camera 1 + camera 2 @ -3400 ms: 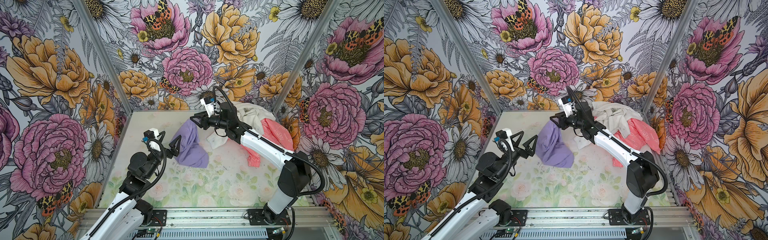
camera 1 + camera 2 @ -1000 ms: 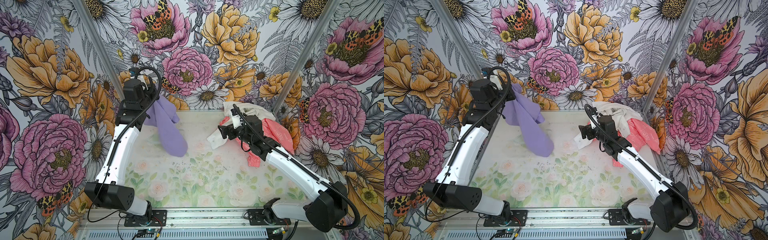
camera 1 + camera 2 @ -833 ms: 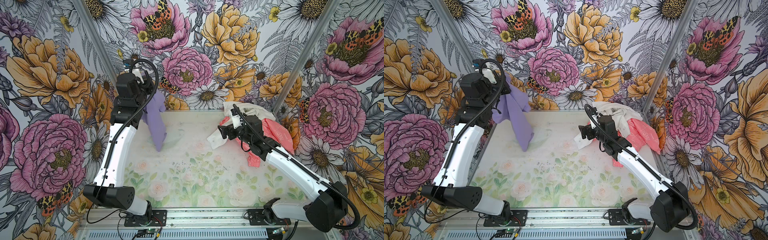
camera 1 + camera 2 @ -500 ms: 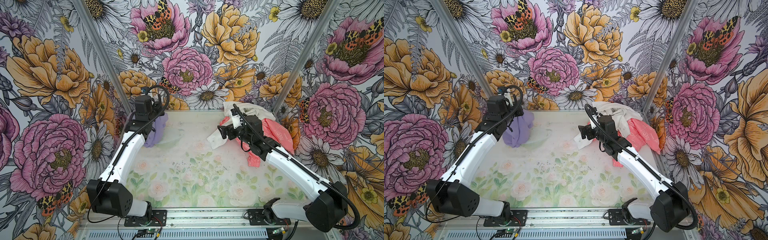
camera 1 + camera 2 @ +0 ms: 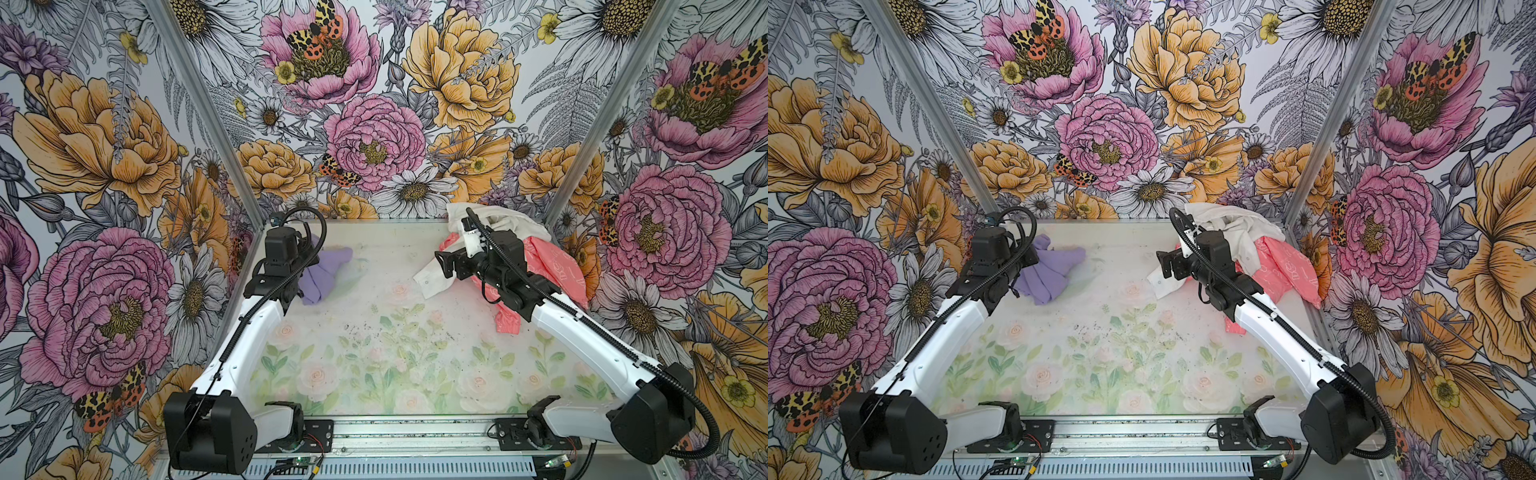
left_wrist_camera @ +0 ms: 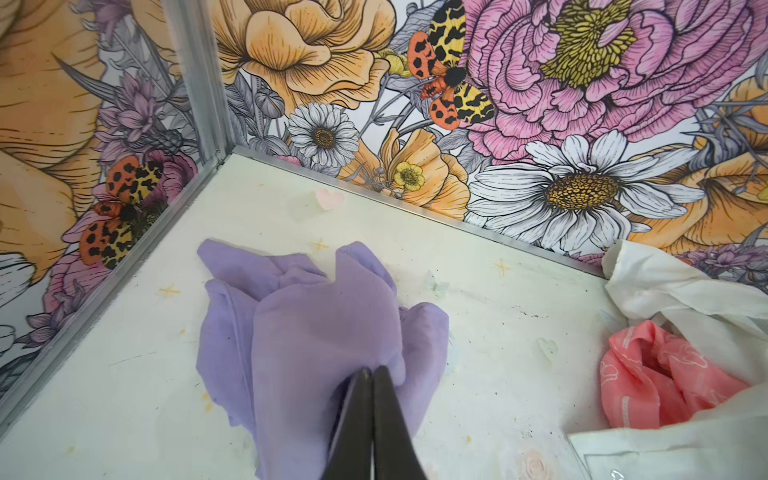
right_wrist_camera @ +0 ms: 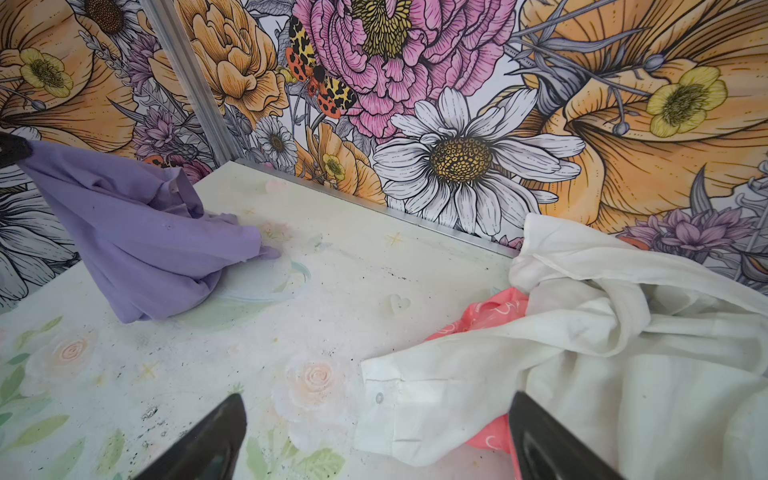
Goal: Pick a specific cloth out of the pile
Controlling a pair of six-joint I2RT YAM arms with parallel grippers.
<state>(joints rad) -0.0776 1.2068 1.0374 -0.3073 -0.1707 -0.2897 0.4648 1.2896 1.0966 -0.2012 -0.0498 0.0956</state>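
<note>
**Q:** State the position of the cloth relative to your fingers.

**A:** My left gripper (image 6: 369,372) has its two fingers pressed together on a fold of the cloth (image 6: 316,332). In the left wrist view the lavender fabric spreads from the fingertips toward the upper left of the frame. In both top views the cloth (image 5: 322,270) hangs from my raised left gripper, left of centre, near the back left corner.

**Q:** And the right side?

**A:** My right gripper (image 7: 374,436) has its fingers (image 7: 208,440) wide apart, holding nothing. A white sleeve of the pile (image 7: 582,353) lies between them. In a top view the pile (image 5: 1258,249) occupies the back right corner, well apart from the cloth (image 5: 1046,272).
</note>
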